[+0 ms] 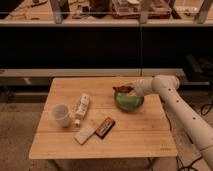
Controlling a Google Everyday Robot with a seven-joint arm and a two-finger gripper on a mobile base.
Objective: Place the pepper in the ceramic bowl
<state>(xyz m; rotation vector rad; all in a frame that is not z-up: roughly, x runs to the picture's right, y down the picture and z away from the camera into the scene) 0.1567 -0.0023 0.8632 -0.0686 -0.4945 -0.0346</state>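
Note:
The green ceramic bowl point(128, 101) sits on the right half of the wooden table point(140, 135). My gripper point(128, 90) reaches in from the right on a white arm and hovers over the bowl's far rim. It is letting go of the dark red pepper point(121, 89), which sticks out to the left, above the bowl.
A white translucent cup point(62, 114) stands at the table's left. A small white bottle point(82, 107) lies beside it. A white packet point(85, 134) and a black-and-red packet point(105, 127) lie near the front middle. A dark shelf unit stands behind the table.

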